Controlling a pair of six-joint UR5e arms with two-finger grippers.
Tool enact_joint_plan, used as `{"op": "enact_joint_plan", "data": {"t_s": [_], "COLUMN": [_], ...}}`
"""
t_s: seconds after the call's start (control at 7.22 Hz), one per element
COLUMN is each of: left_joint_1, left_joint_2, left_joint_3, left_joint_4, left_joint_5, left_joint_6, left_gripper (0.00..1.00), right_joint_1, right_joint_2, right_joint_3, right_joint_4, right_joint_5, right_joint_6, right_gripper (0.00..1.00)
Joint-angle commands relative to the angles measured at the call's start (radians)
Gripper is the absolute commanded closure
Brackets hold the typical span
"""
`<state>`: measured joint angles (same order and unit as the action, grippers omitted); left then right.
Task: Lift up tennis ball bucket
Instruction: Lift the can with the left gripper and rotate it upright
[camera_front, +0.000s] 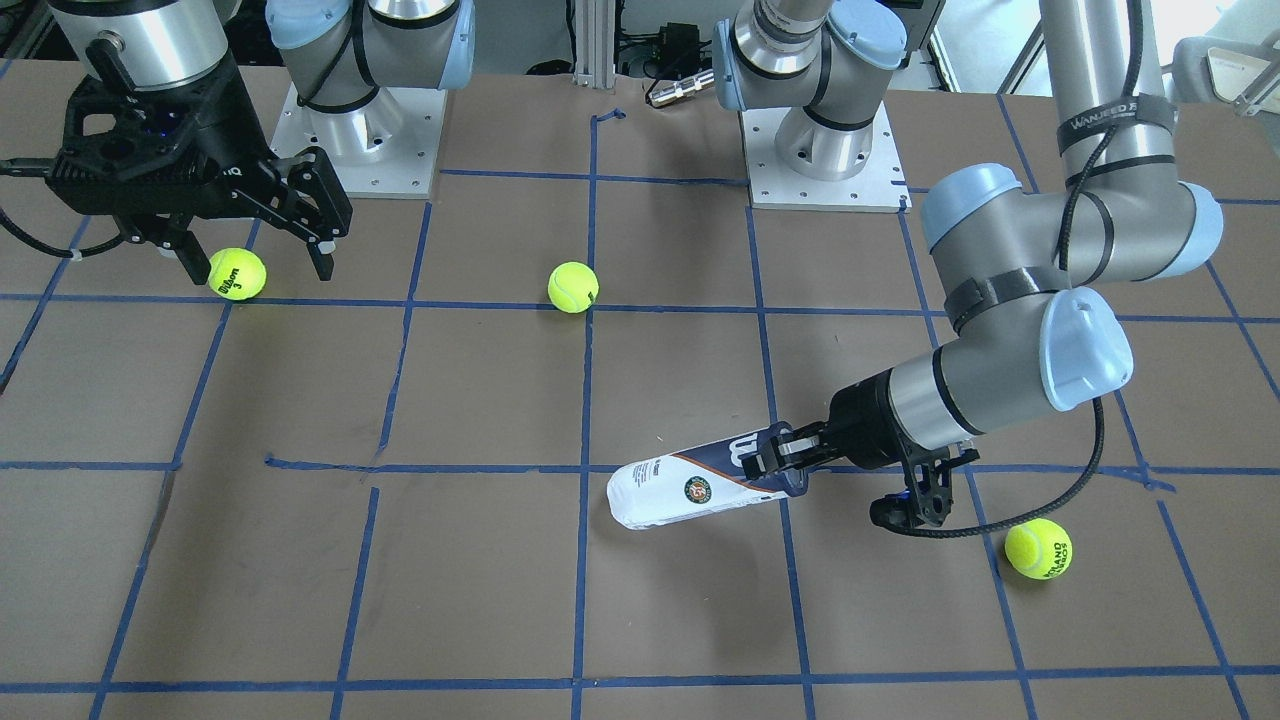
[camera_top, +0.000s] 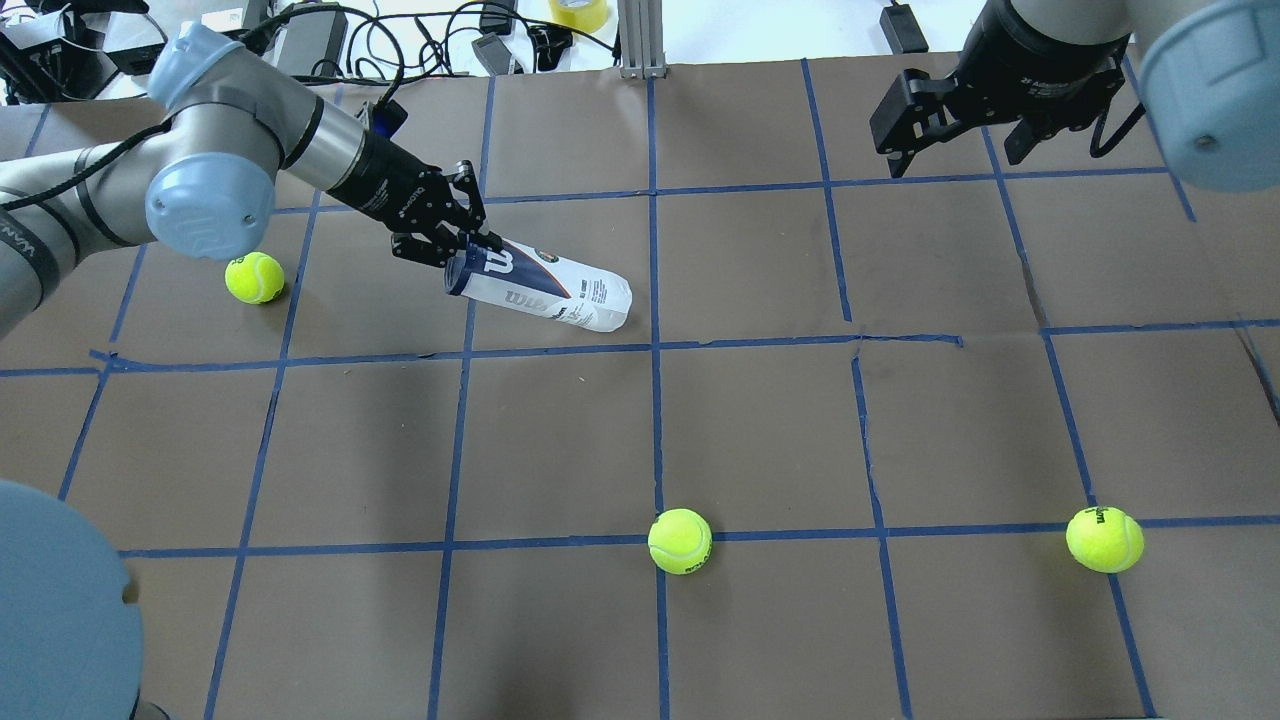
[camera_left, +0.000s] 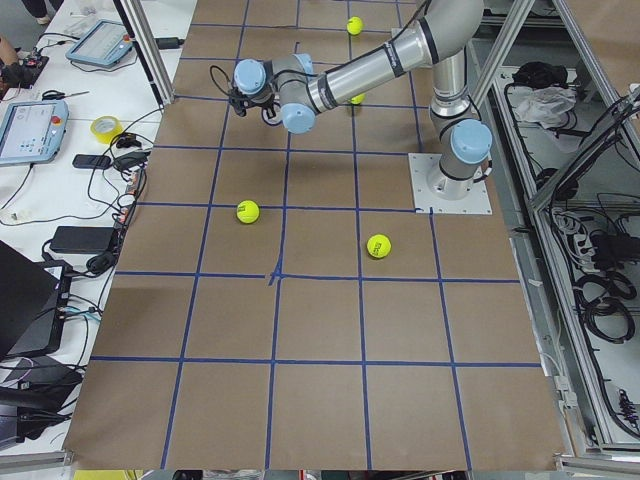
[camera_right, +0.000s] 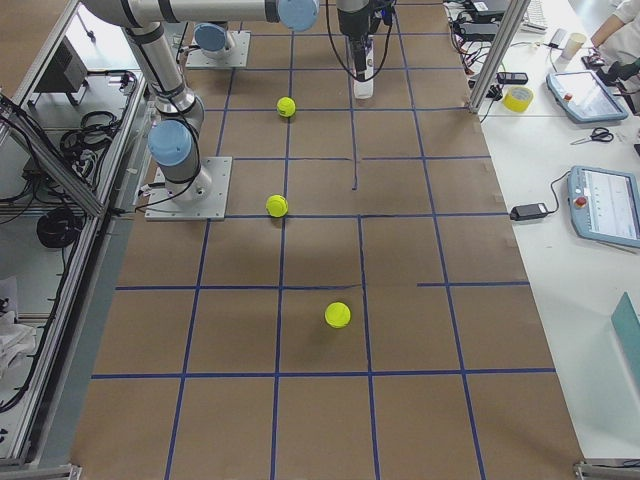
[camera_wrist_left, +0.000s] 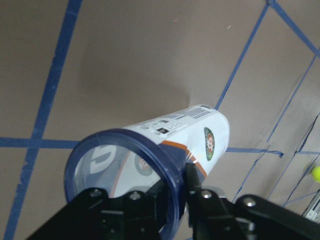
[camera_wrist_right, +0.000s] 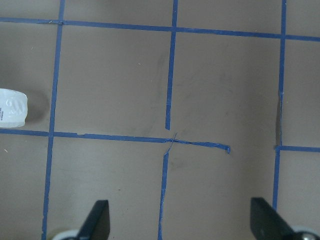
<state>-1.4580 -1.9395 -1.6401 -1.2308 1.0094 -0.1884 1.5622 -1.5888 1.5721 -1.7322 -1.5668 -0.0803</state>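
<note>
While the left gripper (camera_front: 778, 458) reaches in low over the table (camera_top: 760, 420), its fingers (camera_wrist_left: 192, 182) are clamped on the bucket (camera_front: 685, 490) at the dark blue rim (camera_wrist_left: 172, 200). In the left wrist view the rim wall sits pinched between them, one finger on the outside and the other at the open mouth.

The bucket runs straight out from the fingertips. The navy band with the white W is nearest them, the round emblem is further along, and the white closed end is farthest out. The body is tilted, with the gripped end higher than the far end. I cannot tell whether the far end touches the table. A soft shadow lies on the table beyond that end.

Ball 1 (camera_top: 255, 277) lies back along the arm from the left fingers, on the table, well apart from the bucket.

Ball 2 (camera_top: 680, 541) rests on a blue tape line (camera_top: 657, 420), well apart from both grippers.

The right gripper (camera_top: 950, 148) hangs above the table with its fingers spread wide, holding nothing. Its wrist view shows only brown surface and tape between the fingertips, and the bucket's white end at the frame's left edge.

Ball 3 (camera_top: 1105, 539) appears framed by the right fingers in the front view. The overhead view puts it well apart from them, on the table.
</note>
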Motion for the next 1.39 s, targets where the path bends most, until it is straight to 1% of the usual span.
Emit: {"op": "enact_joint_plan", "data": {"t_s": [0.0,0.14,0.28,0.42,0.55,0.69,0.83,0.97,1.25], "left_joint_1": [-0.050,-0.064,-0.073,-0.084,-0.111,-0.143,-0.169,-0.177,-0.183], "left_joint_2": [0.017,0.031,0.045,0.047,0.039,0.034,0.021,0.007,-0.028], "left_joint_3": [0.032,0.049,0.080,0.112,0.150,0.170,0.178,0.181,0.186], "left_joint_4": [0.008,0.008,-0.007,-0.009,-0.009,-0.007,0.008,0.040,0.107], "left_joint_5": [0.066,0.149,0.184,0.239,0.333,0.375,0.455,0.472,0.472], "left_joint_6": [-0.012,-0.026,-0.031,-0.051,-0.051,-0.051,-0.042,-0.019,0.019], "left_gripper": [1.00,1.00,1.00,1.00,1.00,1.00,1.00,1.00,1.00], "right_joint_1": [-0.001,-0.001,-0.004,-0.002,-0.004,-0.004,-0.004,-0.005,-0.005], "right_joint_2": [0.000,0.001,0.003,0.001,0.000,0.000,0.000,-0.002,-0.008], "right_joint_3": [0.003,0.003,0.005,0.003,0.003,0.003,0.003,0.003,0.003], "right_joint_4": [0.000,0.000,0.000,-0.001,0.000,0.000,0.000,0.000,0.002], "right_joint_5": [0.014,0.022,0.022,0.022,0.024,0.024,0.024,0.021,0.022], "right_joint_6": [-0.001,-0.001,-0.001,-0.001,-0.001,-0.001,-0.001,-0.001,-0.001], "right_gripper": [0.00,0.00,0.00,0.00,0.00,0.00,0.00,0.00,0.00]}}
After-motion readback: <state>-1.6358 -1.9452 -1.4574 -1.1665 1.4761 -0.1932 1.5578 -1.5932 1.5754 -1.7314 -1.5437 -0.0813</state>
